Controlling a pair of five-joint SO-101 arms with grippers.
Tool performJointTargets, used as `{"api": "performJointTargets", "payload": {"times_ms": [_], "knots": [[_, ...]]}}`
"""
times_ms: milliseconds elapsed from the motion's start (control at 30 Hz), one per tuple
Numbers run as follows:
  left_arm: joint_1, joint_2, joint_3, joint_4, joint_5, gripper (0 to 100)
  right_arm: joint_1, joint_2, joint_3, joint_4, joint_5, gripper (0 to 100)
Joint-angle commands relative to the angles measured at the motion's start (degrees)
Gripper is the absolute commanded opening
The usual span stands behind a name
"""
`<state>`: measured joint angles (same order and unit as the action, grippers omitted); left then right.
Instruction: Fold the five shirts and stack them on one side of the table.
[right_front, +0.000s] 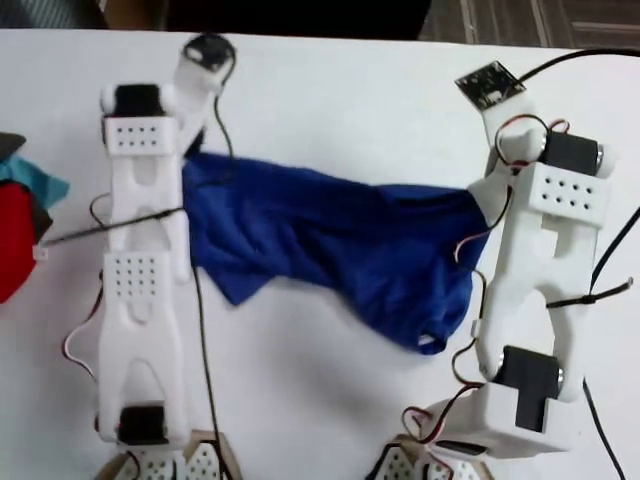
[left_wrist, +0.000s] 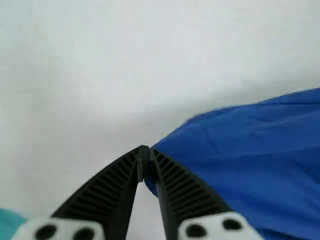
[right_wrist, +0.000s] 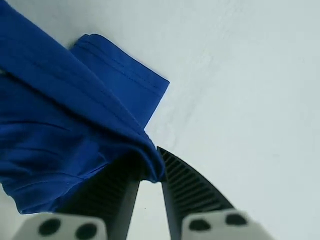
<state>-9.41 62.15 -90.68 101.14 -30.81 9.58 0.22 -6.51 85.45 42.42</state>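
Left jaws closed to a sliver, pinching the thin edge of the blue shirt (left_wrist: 250, 160) right at the tips. Right jaws clamped on a bunched fold of the same shirt, cloth wadded between them and spilling over one side.

The shirt (right_front: 340, 240) lies mid-counter (right_front: 350, 80), stretched between the left arm (right_front: 145, 270) and the right arm (right_front: 540, 260), rumpled, with one corner trailing toward the near edge and the collar opening down by the right arm. A hemmed flap, probably a sleeve (right_wrist: 125, 80), lies flat just past the right jaws.

A red and teal cloth pile (right_front: 20, 230) sits at the counter's left edge, apart from the blue shirt.

Handling: thin knit, light, fully limp, no stiffness, so it will sag and drag between the two holds. It grips easily but a thin edge can slip out. The left hold looks shallow, a risk if pulled hard. Best holds are hems and shoulder seams, where layers double up, at matching corners so it spreads flat.
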Motion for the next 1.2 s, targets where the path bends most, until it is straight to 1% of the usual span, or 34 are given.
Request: {"api": "performJointTargets", "payload": {"times_ms": [0, 67, 167, 333, 500, 633, 800, 1000, 1167], "knots": [[-1.1, -8.8, -4.8, 1.2, -0.4, 3, -3.6, -6.4, -2.1, 1.3, 0.0, 2.2], [-1.8, -12.1, -4.8, 1.2, -0.1, 3, -5.5, -10.6, -3.8, 1.3, -0.3, 2.2], [-3.3, -17.8, -4.8, 1.2, 1.9, 3, -8.0, -17.4, -6.6, 0.4, -3.7, 2.2], [-6.9, -26.7, -4.8, 1.2, 2.5, 3, -8.4, -25.9, -9.2, -6.2, -9.0, 2.1], [-11.0, -35.2, -4.8, 1.2, 3.6, 3, -8.8, -30.0, -11.3, -12.3, -9.5, 2.1], [-11.5, -41.3, -4.8, 1.2, 3.9, 3, -8.8, -30.1, -14.9, -15.3, -9.2, 2.1], [-11.5, -47.3, -4.8, 1.2, 4.0, 3, -8.8, -30.6, -21.8, -15.2, -9.1, 2.1], [-12.8, -55.3, -4.8, 1.2, 4.0, 3, -8.8, -30.6, -34.3, -9.4, -9.2, 2.1], [-16.1, -60.0, -4.7, 1.3, 4.0, 3, -8.8, -30.6, -45.9, -6.7, -9.2, 2.1]]}}
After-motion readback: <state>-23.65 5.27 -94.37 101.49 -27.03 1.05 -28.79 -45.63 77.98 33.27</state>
